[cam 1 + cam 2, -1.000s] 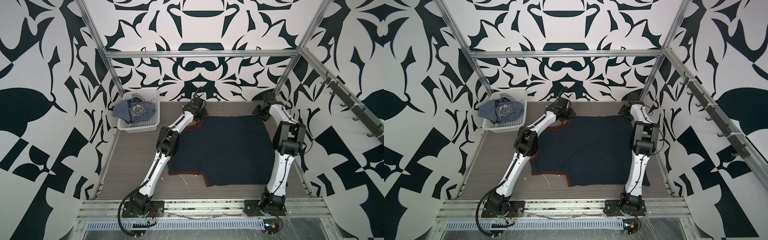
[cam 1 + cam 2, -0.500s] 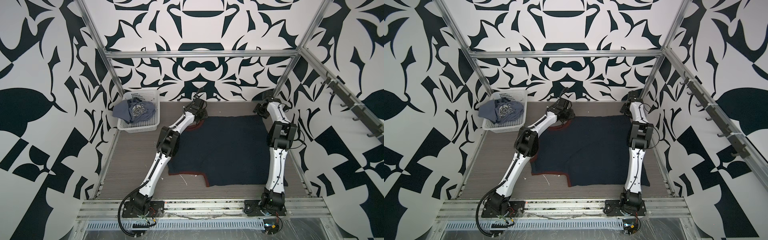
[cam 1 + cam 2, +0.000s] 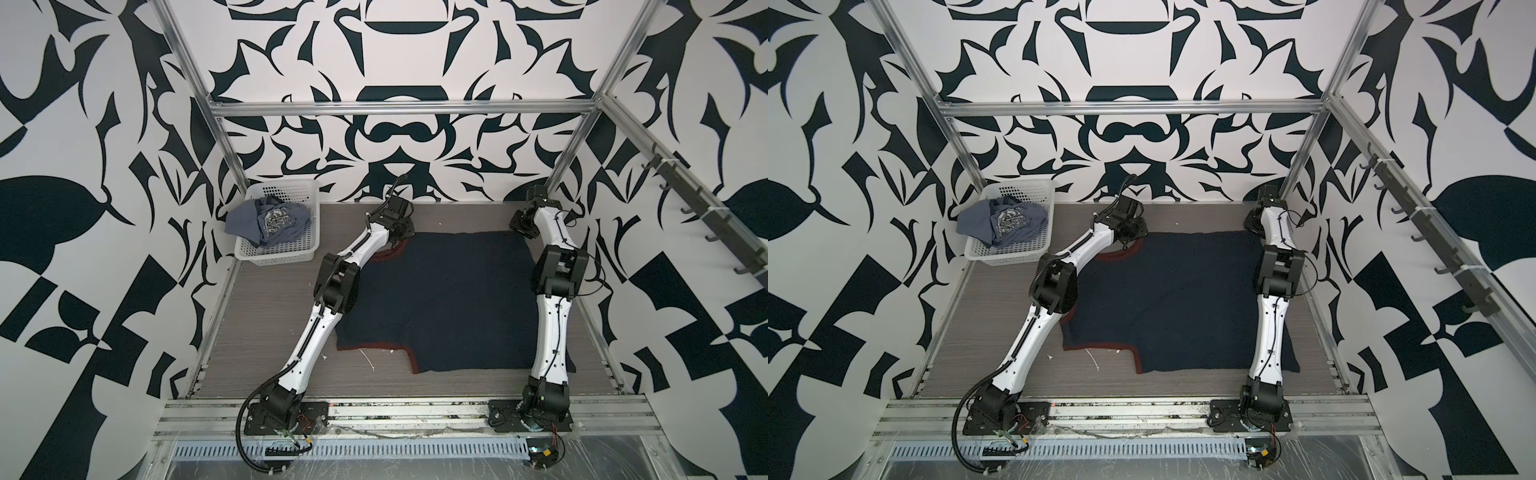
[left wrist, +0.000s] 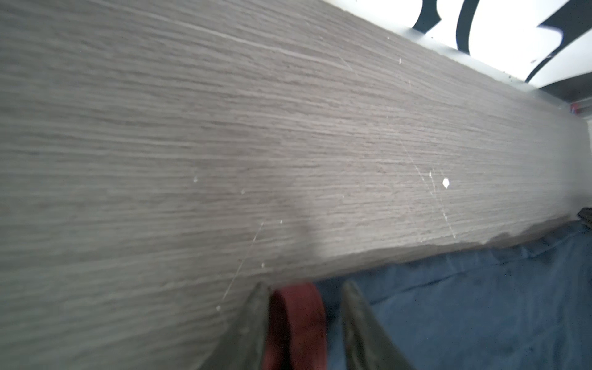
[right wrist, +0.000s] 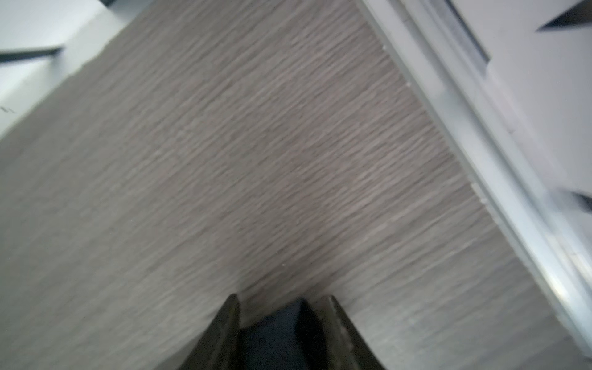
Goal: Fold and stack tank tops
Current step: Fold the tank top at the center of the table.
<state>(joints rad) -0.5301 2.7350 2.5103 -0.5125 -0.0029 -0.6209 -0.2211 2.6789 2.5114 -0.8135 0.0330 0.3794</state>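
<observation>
In both top views the navy tank top (image 3: pixel 440 303) (image 3: pixel 1175 299) lay flat in the middle of the table (image 3: pixel 266 320). The left gripper (image 3: pixel 402 233) was at its 11 o'clock corner and the right gripper (image 3: pixel 523 224) at its 1 o'clock corner. The grey tank top (image 3: pixel 272 222) sat in the basket (image 3: pixel 286 259) at 10 o'clock, and free wood was at 9. Left wrist: jaws straddled the maroon trim (image 4: pixel 296 320). Right wrist: jaws straddled a navy corner. Pinching or not, you could not tell.
</observation>
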